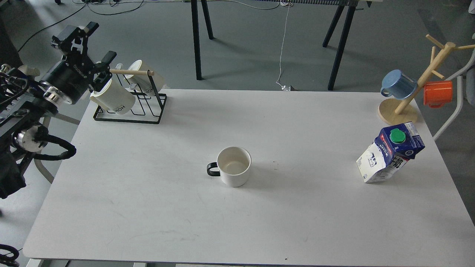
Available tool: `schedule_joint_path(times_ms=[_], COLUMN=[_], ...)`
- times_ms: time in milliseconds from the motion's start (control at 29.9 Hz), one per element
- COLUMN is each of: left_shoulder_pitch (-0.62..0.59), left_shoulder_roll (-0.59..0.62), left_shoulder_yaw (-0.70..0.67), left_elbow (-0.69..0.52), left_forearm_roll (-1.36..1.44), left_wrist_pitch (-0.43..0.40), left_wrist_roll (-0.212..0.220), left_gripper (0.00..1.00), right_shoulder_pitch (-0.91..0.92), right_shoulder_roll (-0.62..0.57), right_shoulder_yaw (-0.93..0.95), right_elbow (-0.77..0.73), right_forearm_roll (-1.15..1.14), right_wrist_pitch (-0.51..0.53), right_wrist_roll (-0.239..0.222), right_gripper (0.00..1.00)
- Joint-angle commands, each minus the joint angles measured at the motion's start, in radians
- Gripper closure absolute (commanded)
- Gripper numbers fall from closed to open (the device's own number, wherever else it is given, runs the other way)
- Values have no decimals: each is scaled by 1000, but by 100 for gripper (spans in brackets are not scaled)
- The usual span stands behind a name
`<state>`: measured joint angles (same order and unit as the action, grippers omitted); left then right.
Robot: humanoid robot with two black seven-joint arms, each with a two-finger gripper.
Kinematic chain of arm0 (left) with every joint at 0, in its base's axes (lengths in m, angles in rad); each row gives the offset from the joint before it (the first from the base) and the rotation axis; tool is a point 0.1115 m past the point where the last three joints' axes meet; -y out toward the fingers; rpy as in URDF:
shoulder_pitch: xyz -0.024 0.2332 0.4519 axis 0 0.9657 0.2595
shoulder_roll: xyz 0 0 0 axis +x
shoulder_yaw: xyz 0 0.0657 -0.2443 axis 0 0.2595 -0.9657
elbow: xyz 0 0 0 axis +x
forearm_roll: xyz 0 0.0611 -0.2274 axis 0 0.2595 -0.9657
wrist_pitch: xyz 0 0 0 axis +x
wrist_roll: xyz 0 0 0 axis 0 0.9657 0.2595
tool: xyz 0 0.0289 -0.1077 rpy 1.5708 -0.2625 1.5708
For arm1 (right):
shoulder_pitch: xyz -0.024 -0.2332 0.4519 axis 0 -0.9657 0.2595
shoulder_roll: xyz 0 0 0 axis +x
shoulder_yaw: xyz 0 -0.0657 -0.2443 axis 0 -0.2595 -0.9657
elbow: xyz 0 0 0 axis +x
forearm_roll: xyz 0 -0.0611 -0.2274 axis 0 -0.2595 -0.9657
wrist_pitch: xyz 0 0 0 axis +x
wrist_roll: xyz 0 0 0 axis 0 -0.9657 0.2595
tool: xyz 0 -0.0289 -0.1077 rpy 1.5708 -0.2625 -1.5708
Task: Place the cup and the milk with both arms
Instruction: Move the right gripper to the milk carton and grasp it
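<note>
The cup [233, 167], a plain white mug with a thin black loop handle pointing left, stands upright near the middle of the white table [297, 222]. The milk [389, 152], a blue-topped white carton with a green cap, stands at the right side of the table and looks tilted to the right. My left gripper [97, 42] is open and empty, raised off the table's far left corner beside the mug rack, far from the cup. My right gripper is out of view.
A black wire rack [128, 105] with a wooden bar holds two cream lettered mugs [111, 97] at the far left corner. A wooden mug tree [408, 100] with a blue mug [399, 84] and an orange mug [438, 92] stands at the far right corner.
</note>
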<state>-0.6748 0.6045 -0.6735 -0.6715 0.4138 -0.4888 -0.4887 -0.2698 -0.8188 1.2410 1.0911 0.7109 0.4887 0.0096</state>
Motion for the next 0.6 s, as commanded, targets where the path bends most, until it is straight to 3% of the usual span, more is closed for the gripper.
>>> schedule_joint_path(times_ms=[0,334,568], left_shoulder_pitch=[44,47,50], left_shoulder_roll=[-3,-17,-17], left_shoulder_yaw=[2,8,26], left_elbow=[3,3,3], left_forearm_roll=[-4,-1,3], left_wrist_pitch=[0,0,0], left_wrist_roll=[0,0,0], left_gripper=[11,9,8], right_shoulder_pitch=[-37,119,195], right_shoulder_roll=[55,161,190], right_shoulder_yaw=[-26,-328,-377], right_elbow=[-2,-3,-10], right_forearm_roll=[-22,-30,-31], right_wrist_pitch=[0,0,0], right_wrist_roll=[-7,-5,-5], right_gripper=[3,3,3])
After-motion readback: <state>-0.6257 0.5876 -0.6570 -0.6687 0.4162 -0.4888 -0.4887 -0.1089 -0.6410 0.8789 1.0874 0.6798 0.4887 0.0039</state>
